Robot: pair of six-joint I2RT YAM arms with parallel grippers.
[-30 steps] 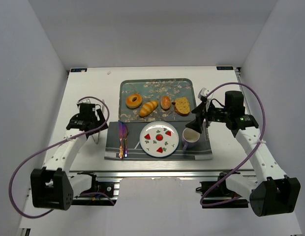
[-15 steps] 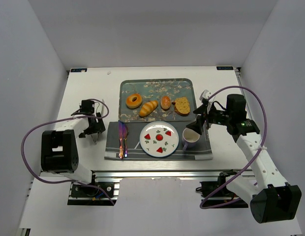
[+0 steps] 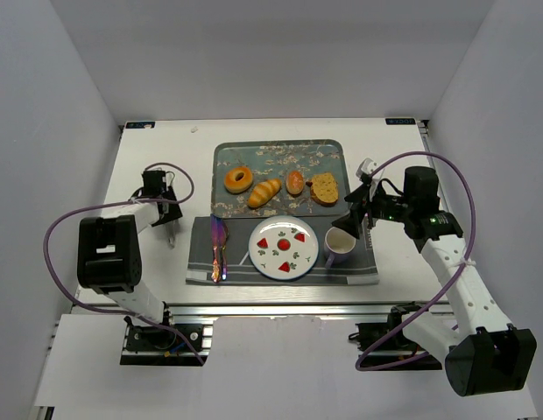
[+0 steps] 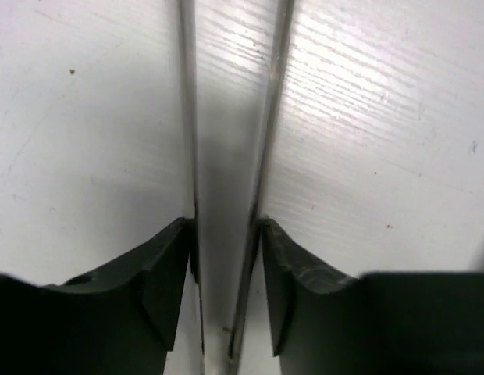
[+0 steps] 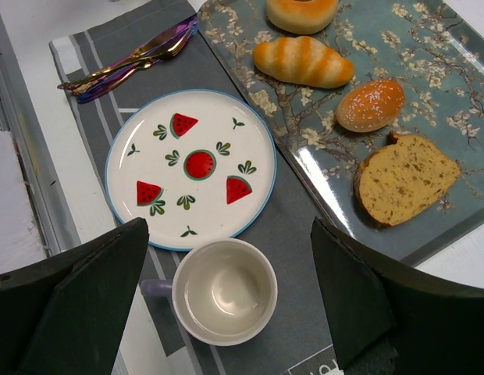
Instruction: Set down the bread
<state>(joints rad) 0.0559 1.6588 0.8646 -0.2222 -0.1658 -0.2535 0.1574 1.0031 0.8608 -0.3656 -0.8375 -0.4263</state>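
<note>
The bread lies on a blue floral tray (image 3: pixel 278 153): a donut (image 3: pixel 238 179), a croissant (image 3: pixel 264 192) (image 5: pixel 303 61), a small bun (image 3: pixel 294 182) (image 5: pixel 370 105) and a bread slice (image 3: pixel 324 188) (image 5: pixel 403 178). A white plate with watermelon prints (image 3: pixel 284 248) (image 5: pixel 191 168) sits on a grey placemat (image 3: pixel 359 271). My left gripper (image 3: pixel 165 216) (image 4: pixel 225 223) is low over the table left of the mat, its fingers pressed against both arms of thin metal tongs (image 4: pixel 275 78). My right gripper (image 3: pixel 352 214) (image 5: pixel 229 226) hangs open above a mug (image 5: pixel 224 291), holding nothing.
The mug (image 3: pixel 339 247) stands right of the plate. Iridescent cutlery (image 3: pixel 218 248) (image 5: pixel 133 61) lies on the mat's left side. White walls enclose the table on three sides, and the metal rail (image 3: pixel 280 311) runs along the near edge.
The left arm swung round and its gripper moved a little toward the far side, jaws closing in on the tongs. The right gripper barely shifted.
</note>
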